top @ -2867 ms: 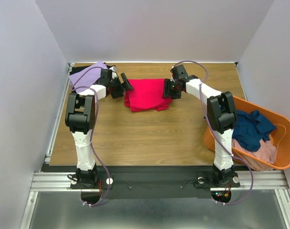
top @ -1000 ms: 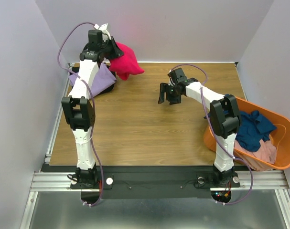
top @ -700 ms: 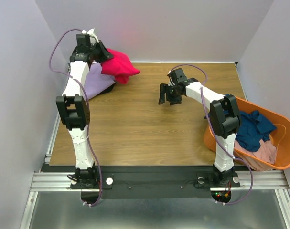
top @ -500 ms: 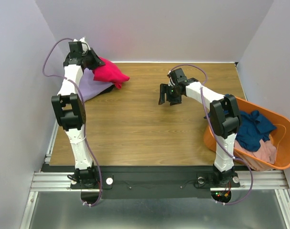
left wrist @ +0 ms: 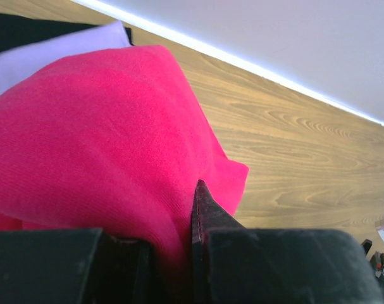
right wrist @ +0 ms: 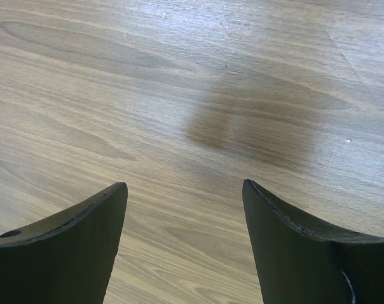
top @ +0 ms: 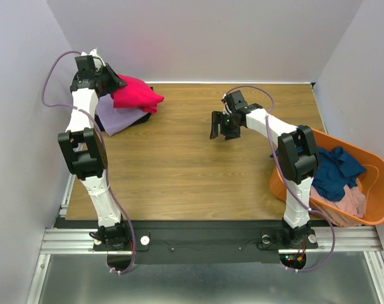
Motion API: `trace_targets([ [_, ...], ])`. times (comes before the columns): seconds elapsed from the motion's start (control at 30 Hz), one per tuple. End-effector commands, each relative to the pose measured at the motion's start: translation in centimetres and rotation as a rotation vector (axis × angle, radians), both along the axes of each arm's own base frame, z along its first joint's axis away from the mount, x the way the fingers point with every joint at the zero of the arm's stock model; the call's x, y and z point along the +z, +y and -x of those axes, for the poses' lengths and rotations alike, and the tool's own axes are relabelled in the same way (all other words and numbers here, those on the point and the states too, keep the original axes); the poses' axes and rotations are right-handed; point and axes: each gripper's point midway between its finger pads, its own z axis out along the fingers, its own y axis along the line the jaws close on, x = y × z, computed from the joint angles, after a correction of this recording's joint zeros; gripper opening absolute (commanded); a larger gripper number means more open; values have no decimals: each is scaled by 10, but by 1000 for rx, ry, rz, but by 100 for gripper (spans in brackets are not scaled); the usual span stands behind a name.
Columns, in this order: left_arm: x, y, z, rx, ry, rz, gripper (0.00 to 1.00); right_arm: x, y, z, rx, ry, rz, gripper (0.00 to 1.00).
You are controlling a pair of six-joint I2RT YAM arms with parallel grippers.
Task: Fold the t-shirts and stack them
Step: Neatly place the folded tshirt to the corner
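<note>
Between the narrowed jaws of my left gripper (left wrist: 176,244): one folded crimson-pink cloth t-shirt (left wrist: 97,145), soft, light, droopy, over the lavender cloth t-shirt (top: 116,118) beneath. Best hold, I judge: the thick folded edge. My right gripper (right wrist: 182,209): wide, holding nothing, above the brown wooden table (right wrist: 179,82).

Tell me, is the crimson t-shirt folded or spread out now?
Folded: the crimson t-shirt is a compact bundle, pinched by the left gripper over the lavender t-shirt.

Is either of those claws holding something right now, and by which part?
The left gripper pinches the folded crimson-pink cloth t-shirt at one edge, above the lavender t-shirt. The right gripper is open, holding nothing.
</note>
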Motion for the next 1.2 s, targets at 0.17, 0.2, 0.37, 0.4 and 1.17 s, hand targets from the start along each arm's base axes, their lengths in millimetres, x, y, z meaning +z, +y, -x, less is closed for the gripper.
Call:
trace_targets([
  [0.17, 23, 31, 0, 16, -97, -62, 0, 17, 4, -4, 20, -37, -28, 79],
  [0.2, 17, 33, 0, 22, -86, -66, 0, 17, 5, -4, 24, -37, -28, 79],
  [0.37, -16, 48, 2, 85, -26, -89, 0, 16, 5, -3, 24, -32, -31, 79],
  [0.4, -24, 51, 4, 99, -10, -91, 0, 15, 5, -2, 27, -31, -31, 79],
  [1.17, 26, 148, 109, 775, 21, -318, 98, 39, 2, -10, -29, -70, -55, 80],
])
